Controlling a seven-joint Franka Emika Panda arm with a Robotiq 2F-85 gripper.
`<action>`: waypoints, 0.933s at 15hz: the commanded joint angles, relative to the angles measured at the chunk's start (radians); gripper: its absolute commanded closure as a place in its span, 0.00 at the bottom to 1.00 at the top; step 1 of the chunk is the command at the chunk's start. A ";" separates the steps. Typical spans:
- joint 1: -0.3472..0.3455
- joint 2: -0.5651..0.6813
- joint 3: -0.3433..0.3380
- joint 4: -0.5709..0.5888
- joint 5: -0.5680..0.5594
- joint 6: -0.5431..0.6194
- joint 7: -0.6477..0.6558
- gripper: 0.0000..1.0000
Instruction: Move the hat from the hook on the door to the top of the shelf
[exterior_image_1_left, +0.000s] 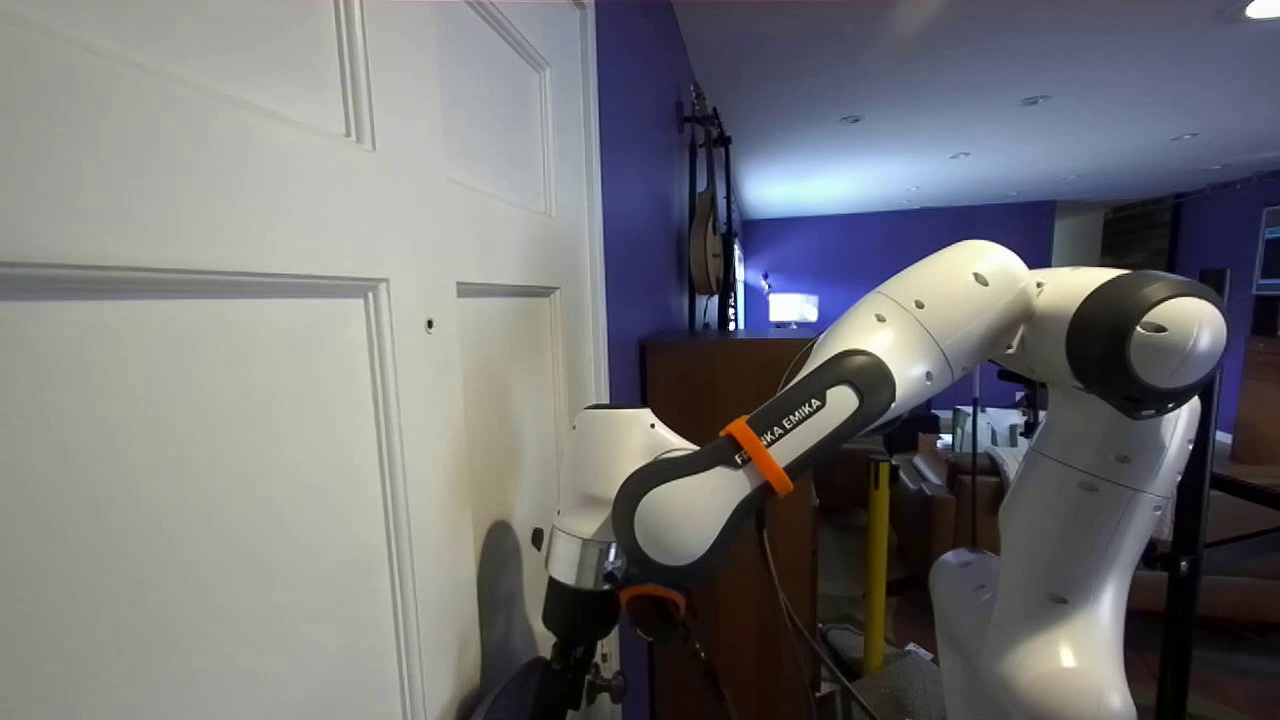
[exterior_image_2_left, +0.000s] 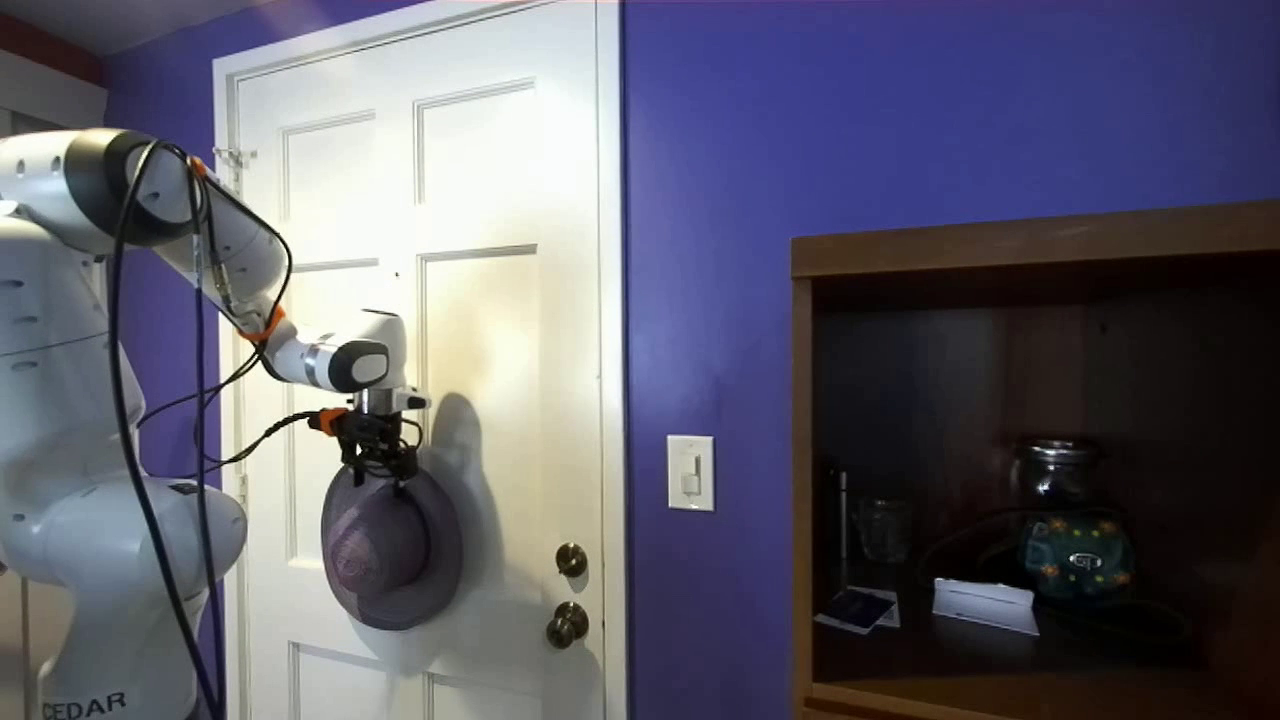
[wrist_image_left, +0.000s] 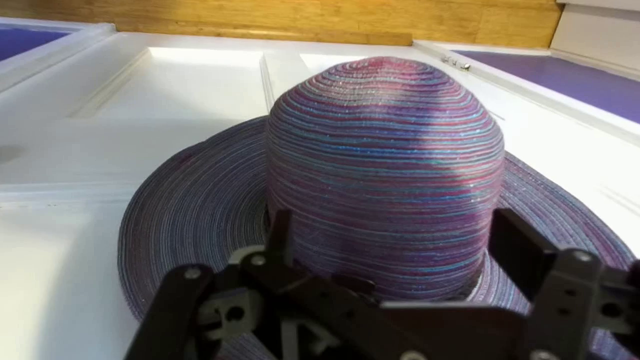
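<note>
The wide-brimmed grey-purple hat (exterior_image_2_left: 375, 560) hangs against the white door (exterior_image_2_left: 480, 400) in an exterior view, crown facing out. Its hook is hidden. In the wrist view, the striped crown (wrist_image_left: 385, 165) fills the middle, with the brim lying around it against the door. My gripper (wrist_image_left: 392, 217) is open; its fingers are wide apart, on either side of the crown near its base. It also shows in an exterior view (exterior_image_2_left: 375, 485), pointing down at the hat's upper part. The reddish-brown shelf (exterior_image_2_left: 1040, 238) stands to the right there; its flat top shows in an exterior view (exterior_image_1_left: 745, 338).
Brass door knobs (exterior_image_2_left: 567, 625) and a light switch (exterior_image_2_left: 690, 473) lie between hat and shelf. The shelf's compartment holds a jar (exterior_image_2_left: 1058, 470), a flowered bag (exterior_image_2_left: 1078, 555) and papers. Guitars (exterior_image_1_left: 707, 240) hang on the wall above the shelf. A yellow post (exterior_image_1_left: 877, 560) stands near the arm.
</note>
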 joint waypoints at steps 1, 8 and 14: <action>0.019 0.057 -0.006 -0.003 0.049 0.121 -0.023 0.00; 0.046 0.156 -0.006 0.030 0.101 0.255 -0.059 0.00; 0.052 0.191 -0.002 0.046 0.130 0.288 -0.092 0.40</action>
